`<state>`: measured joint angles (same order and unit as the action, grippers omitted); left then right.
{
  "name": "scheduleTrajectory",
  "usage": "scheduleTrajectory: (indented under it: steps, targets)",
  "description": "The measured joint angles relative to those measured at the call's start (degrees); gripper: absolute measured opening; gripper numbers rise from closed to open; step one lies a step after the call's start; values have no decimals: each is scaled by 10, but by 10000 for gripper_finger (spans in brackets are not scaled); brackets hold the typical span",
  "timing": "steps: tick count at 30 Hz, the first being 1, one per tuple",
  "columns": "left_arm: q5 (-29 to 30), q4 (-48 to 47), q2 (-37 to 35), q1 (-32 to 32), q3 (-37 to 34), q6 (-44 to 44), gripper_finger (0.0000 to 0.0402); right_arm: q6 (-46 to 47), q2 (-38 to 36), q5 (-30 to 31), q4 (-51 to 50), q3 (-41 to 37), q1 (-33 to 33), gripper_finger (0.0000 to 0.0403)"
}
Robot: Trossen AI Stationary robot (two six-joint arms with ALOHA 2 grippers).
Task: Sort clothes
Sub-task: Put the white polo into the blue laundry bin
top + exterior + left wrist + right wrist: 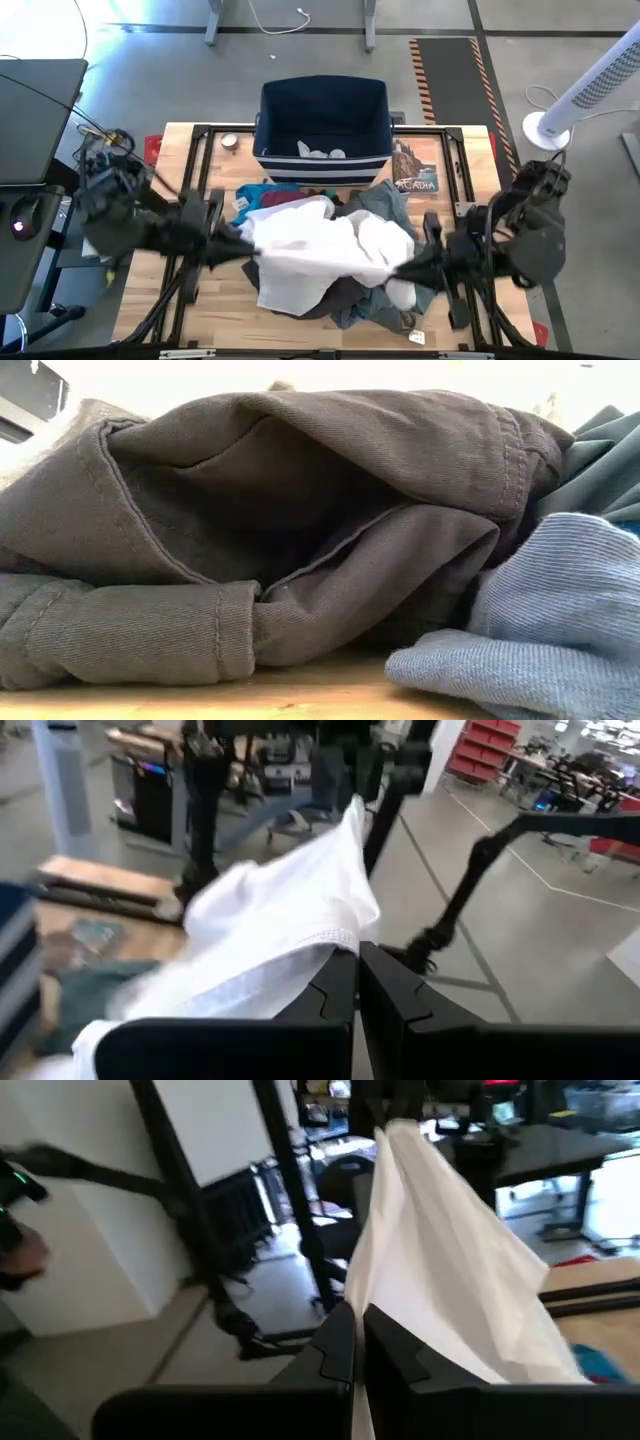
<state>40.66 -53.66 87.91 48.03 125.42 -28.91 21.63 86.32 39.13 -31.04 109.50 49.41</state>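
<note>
You see both grippers, left (243, 246) and right (400, 270), clenched on the white fabric garment (315, 250) (stretched between them) near the navy striped bin (322, 120).

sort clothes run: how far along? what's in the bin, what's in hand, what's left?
Done: little; a few pale pieces lie in the navy bin. In hand: the left gripper and right gripper are each shut on an end of the white garment, holding it over the pile. Left: dark grey-brown trousers, grey-green shirt, and the bright blue piece on the table.
</note>
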Motion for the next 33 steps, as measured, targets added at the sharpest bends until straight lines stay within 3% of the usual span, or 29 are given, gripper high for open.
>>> scheduleTrajectory:
  steps: [5,9,12,16,23,28,33]
  targets:
    - [2,19,23,50,-4,-48,0,19,38,-15,59,8,11,0]
    - [-20,60,28,64,-4,-30,0,18,46,-48,69,31,1,0]
    - [2,49,21,65,-4,-9,0,5,44,-57,58,38,-17,0]
    - [46,-49,11,45,-3,-57,0,59,36,-46,-30,39,-60,0]
    - [59,-286,21,-17,-11,-213,0,185,38,-57,-241,3,-142,0]
    - [24,-313,20,-69,-89,-244,0,206,36,-104,-271,-67,-195,0]
    - [-33,-264,18,-128,-202,-227,0,235,37,-164,-244,-168,-230,0]
